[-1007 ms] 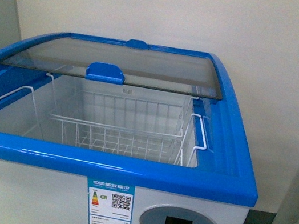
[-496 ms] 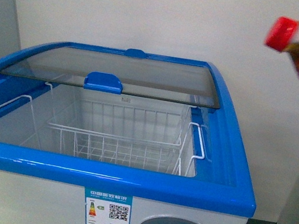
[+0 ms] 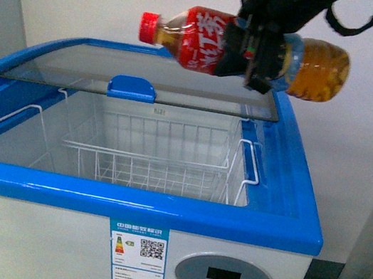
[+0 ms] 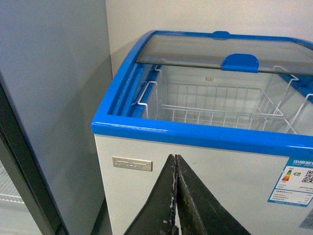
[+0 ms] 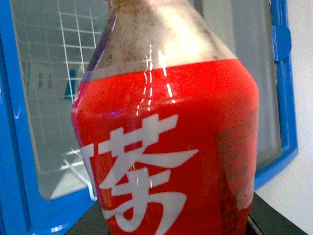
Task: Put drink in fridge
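My right gripper point(image 3: 260, 51) is shut on the drink point(image 3: 197, 37), a clear bottle of amber liquid with a red cap and red label. It holds the bottle lying sideways, cap to the left, above the back of the fridge point(image 3: 159, 211). The fridge is a white chest freezer with a blue rim; its near half is uncovered and a white wire basket point(image 3: 154, 159) shows inside. The glass lid point(image 3: 146, 78) is slid to the back. In the right wrist view the drink point(image 5: 166, 147) fills the picture above the fridge point(image 5: 14, 147). My left gripper point(image 4: 175, 161) is shut and empty, low before the fridge's front wall point(image 4: 205, 166).
A grey cabinet side point(image 4: 49, 98) stands close at the fridge's left. A white wall point(image 3: 335, 35) is right behind the fridge. A blue lid handle point(image 3: 132, 89) sits on the glass lid's front edge. A grey oval display point(image 3: 223, 277) is on the front.
The drink has come in from the upper right and moved left with my right gripper, now over the back of the fridge. Two seconds ago neither showed.
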Robot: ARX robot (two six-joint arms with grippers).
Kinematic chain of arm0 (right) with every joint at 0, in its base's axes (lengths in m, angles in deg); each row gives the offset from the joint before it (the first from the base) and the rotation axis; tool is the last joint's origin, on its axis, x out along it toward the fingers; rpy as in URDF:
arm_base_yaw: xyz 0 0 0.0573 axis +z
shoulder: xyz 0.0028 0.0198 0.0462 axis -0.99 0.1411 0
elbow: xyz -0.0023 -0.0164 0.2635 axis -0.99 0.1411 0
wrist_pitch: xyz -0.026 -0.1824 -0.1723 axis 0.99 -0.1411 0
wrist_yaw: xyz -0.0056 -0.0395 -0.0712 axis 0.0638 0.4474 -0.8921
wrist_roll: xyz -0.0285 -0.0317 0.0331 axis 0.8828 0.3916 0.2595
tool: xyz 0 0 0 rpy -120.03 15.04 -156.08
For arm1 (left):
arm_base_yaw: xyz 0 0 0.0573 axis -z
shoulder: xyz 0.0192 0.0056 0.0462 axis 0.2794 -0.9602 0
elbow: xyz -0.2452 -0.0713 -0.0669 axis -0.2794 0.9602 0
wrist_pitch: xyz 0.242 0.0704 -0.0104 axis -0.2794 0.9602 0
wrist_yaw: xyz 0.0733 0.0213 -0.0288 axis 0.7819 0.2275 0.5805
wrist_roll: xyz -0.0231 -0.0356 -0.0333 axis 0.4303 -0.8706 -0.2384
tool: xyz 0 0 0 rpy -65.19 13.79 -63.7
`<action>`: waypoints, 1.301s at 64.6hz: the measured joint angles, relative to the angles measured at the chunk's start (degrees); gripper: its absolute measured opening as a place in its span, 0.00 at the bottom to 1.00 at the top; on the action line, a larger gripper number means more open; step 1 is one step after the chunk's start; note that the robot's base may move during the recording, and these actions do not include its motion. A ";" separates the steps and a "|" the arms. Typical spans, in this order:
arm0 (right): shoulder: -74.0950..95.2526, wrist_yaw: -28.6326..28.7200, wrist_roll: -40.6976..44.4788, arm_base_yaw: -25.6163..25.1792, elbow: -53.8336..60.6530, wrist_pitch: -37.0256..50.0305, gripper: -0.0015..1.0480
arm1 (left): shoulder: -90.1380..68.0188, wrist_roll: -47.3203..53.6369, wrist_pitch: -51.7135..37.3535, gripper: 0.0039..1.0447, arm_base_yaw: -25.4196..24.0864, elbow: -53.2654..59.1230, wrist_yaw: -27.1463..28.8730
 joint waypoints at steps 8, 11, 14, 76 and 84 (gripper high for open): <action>6.62 -0.68 -2.43 2.47 -4.13 1.57 0.37 | 0.04 0.00 0.00 0.02 0.00 0.00 -0.02; 8.79 -0.79 -2.75 3.06 -5.16 2.16 0.37 | 0.04 0.00 0.00 0.02 0.00 0.00 -0.02; 10.01 -0.74 -2.78 3.39 -5.46 2.49 0.37 | 0.04 0.00 0.00 0.02 0.00 0.00 -0.02; 21.79 0.61 -7.02 4.76 -5.73 8.28 0.37 | 0.04 0.00 0.00 0.02 0.00 0.00 -0.04; 22.18 -0.11 -7.04 4.72 -5.73 9.88 0.37 | 0.04 0.02 0.00 0.02 0.00 0.00 -0.02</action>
